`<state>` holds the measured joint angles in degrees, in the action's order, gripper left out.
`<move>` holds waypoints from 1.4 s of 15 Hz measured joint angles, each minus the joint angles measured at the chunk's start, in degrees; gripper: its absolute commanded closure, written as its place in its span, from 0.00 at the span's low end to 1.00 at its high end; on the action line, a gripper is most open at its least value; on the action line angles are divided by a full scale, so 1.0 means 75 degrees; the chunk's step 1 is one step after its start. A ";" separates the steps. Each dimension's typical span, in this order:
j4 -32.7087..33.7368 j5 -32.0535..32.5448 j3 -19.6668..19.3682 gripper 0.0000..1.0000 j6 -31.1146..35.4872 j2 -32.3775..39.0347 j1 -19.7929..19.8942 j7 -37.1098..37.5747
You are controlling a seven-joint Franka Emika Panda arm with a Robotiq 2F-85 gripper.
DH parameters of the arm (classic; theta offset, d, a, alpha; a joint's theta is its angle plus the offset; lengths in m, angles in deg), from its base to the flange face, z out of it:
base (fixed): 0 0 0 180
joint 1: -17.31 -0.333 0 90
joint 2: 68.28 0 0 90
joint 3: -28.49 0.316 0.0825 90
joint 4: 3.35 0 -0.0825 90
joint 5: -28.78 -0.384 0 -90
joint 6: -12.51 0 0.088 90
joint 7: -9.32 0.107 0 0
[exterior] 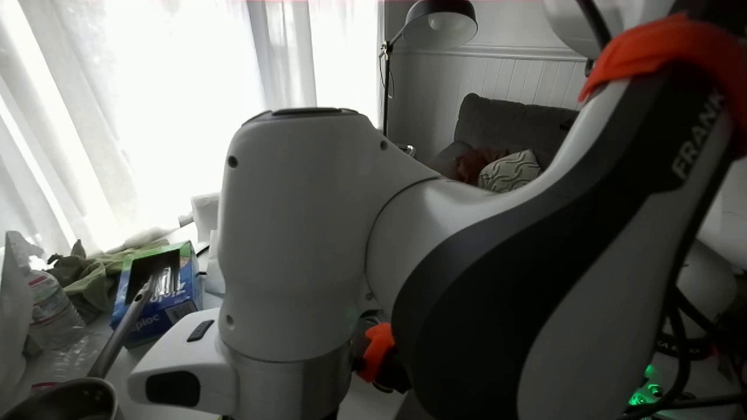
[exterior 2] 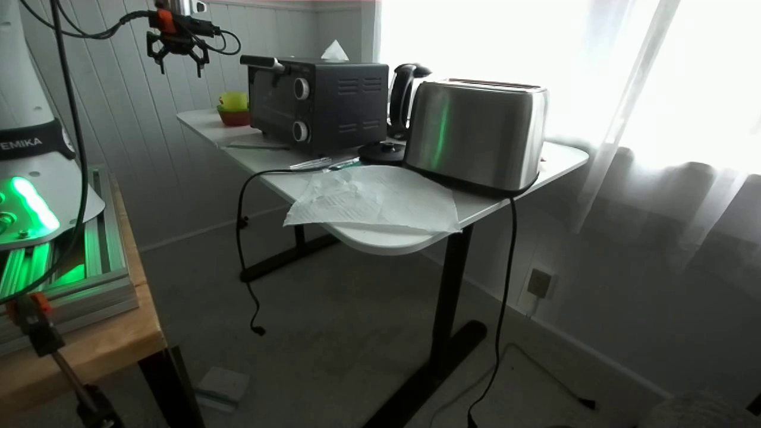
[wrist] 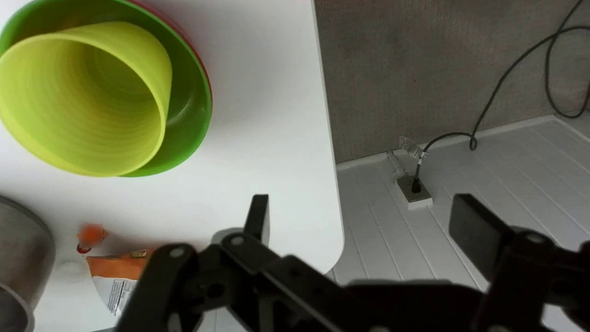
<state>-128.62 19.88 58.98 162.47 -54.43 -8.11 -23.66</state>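
Hanging higher than a white worktop [wrist: 276, 152], near its corner, the pincer [wrist: 364, 223] has its jaws spread wide. Nearby, a yellow cup [wrist: 87, 99] sits tilted inside a green bowl [wrist: 191, 115], which rests in a red bowl [exterior 2: 234, 119]. Also on the worktop are a metal container [wrist: 23, 249] and an orange-and-white packet [wrist: 117, 267]. In an exterior view, a black toaster oven [exterior 2: 345, 101] stands beside the bowls.

This looks like a home: a dark grey upholstered seat [exterior: 513, 122] with a pale patterned cushion [exterior: 511, 170], sheer white curtains [exterior: 64, 116], a white-topped desk [exterior 2: 563, 157] carrying a brushed-steel toaster [exterior 2: 475, 137].
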 measured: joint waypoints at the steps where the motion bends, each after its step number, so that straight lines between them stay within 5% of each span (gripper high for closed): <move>1: 0.0035 0.0007 0.0003 0.00 -0.0006 0.0033 0.0005 -0.0030; 7: -0.0011 0.0200 0.0007 0.00 0.0377 0.0121 0.0099 -0.0238; 21: -0.0079 0.2450 -0.0527 0.00 0.0900 0.0610 0.0168 -0.0041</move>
<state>-129.22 38.25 55.03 169.22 -49.85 -6.86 -23.97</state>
